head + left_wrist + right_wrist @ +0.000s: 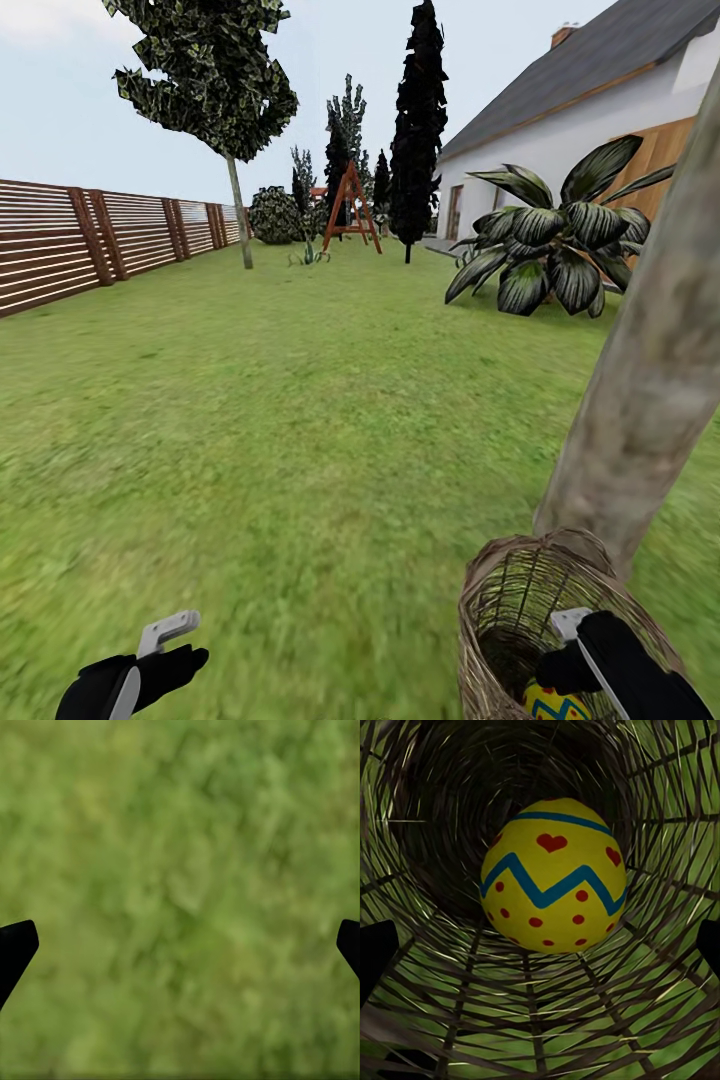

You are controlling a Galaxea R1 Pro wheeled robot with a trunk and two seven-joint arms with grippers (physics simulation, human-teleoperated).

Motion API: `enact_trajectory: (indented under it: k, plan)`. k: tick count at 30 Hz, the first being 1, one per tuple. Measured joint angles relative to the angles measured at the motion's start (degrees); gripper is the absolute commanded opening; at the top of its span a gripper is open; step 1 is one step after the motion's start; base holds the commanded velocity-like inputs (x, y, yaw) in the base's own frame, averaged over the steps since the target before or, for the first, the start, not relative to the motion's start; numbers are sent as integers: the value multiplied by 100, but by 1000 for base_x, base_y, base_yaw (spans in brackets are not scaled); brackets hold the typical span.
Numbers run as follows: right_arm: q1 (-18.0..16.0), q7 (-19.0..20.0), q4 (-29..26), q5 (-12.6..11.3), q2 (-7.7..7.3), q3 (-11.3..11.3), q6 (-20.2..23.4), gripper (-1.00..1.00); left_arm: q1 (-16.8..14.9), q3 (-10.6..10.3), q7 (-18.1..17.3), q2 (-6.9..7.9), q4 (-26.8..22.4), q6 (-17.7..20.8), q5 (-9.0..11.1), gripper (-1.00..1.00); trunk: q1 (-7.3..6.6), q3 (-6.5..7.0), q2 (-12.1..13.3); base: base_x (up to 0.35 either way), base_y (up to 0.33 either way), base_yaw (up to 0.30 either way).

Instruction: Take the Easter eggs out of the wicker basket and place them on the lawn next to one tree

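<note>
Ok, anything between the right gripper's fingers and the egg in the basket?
Nothing: in the right wrist view the Easter egg lies ahead of the open right gripper inside the wicker basket, with bare weave between.

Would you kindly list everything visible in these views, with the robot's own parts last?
Egg: one, yellow with blue zigzag and red marks, inside basket.
Basket: one, brown wicker, on the lawn by the trunk.
Trunk: one, grey-brown, leaning, right foreground.
Lawn: green, throughout.
Fence: brown slats, left.
Leafy tree: one, near fence.
Cypresses: several, black, centre back.
Broad-leaf plant: one, by house.
House: white, right.
Left gripper: open over grass.
Right gripper: open, in the basket's mouth.
</note>
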Motion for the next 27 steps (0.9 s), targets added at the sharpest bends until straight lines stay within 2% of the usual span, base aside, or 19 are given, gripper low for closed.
enact_trajectory:
  k: [10,15,21,27]
  plan:
    - [-2,-41,54,8,1,2,15,100,0,-20,-29,0,-2,0,36,100,0,0,0,0,0,0]
    - [1,-42,53,13,7,2,16,100,0,-18,-33,0,-3,0,60,100,13,-110,-6,0,0,0]
    - [1,-42,55,10,9,2,11,100,0,7,-38,0,-5,-1,74,100,13,-111,-7,4,0,0]
    - [-1,-42,56,5,15,6,7,100,0,7,-33,0,0,0,235,100,10,-111,-7,281,0,0]
